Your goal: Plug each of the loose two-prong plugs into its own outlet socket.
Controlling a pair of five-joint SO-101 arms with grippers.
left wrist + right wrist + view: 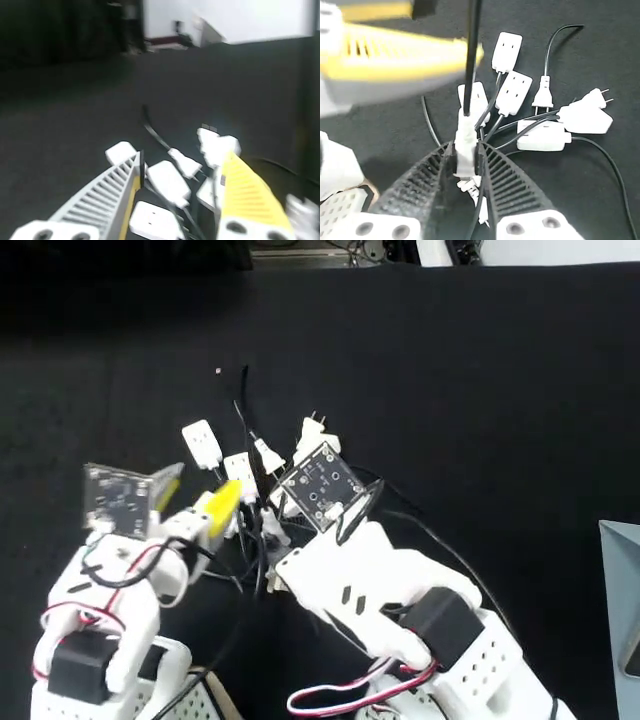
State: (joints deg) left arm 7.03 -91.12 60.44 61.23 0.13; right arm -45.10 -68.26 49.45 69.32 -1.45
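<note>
A cluster of white outlet sockets and two-prong plugs on black cords lies on the black table. In the right wrist view my right gripper [465, 150] has its black fingers shut on a white plug [465, 135], whose black cord [471, 50] runs away from the fingers. Beyond it lie white sockets [507, 50] [514, 91] [542, 136] and a loose plug [542, 98]. My left gripper [182, 160] stands open high above the table, short of a white socket [167, 182], with a loose plug [185, 163] beside it. From above, the left gripper [200, 492] hovers beside the sockets [202, 443].
Black cords [243, 405] fan out from the cluster toward the far side. A second loose plug with bare prongs [312, 432] lies at the cluster's far right. A grey object [622, 590] stands at the right table edge. The left arm's yellow finger [395, 50] hangs close over the right gripper.
</note>
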